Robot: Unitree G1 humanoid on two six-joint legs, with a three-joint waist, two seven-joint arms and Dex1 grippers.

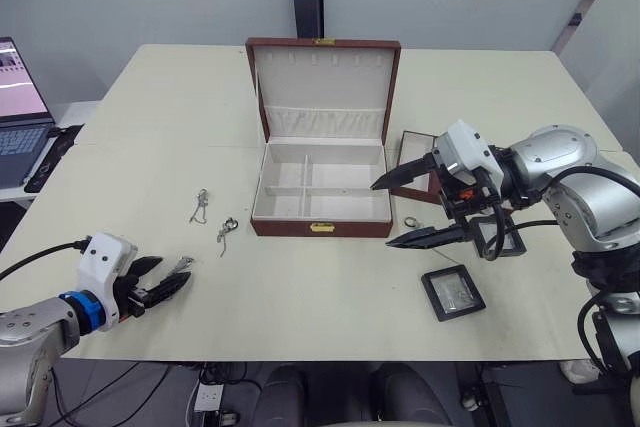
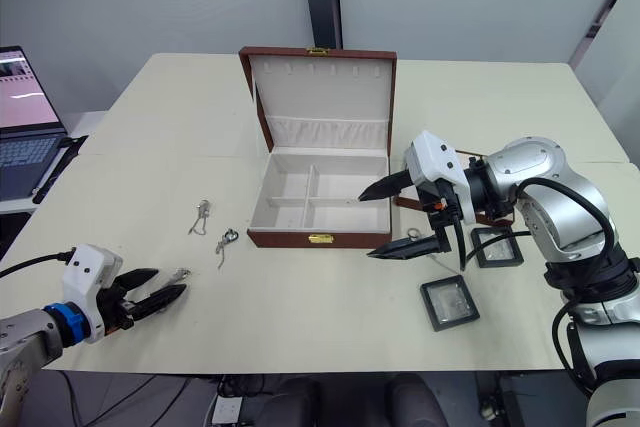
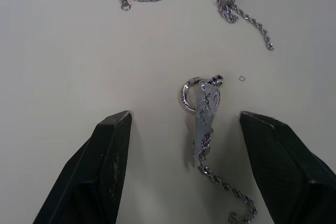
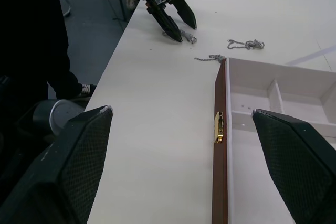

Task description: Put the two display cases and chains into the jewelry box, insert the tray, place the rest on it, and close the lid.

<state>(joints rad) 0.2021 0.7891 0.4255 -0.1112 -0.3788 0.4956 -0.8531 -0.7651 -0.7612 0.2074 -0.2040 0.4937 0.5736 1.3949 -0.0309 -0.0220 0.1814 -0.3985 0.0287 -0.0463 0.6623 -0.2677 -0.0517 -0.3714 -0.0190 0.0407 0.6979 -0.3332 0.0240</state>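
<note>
Silver chain (image 3: 205,129) lies on the table (image 1: 330,297) between the spread fingers of the left gripper (image 1: 160,282), near the table's front left. It looks light, limp and slippery; the ring end probably offers the surest pinch. Its length runs roughly along the gripper's reach, ring end farthest from the wrist. Two more chains (image 1: 200,207) (image 1: 227,231) lie between it and the open box (image 1: 320,202). Right gripper (image 2: 400,219) hangs wide open and empty by the box's front right corner, near two cases (image 2: 449,301) (image 2: 497,245).
</note>
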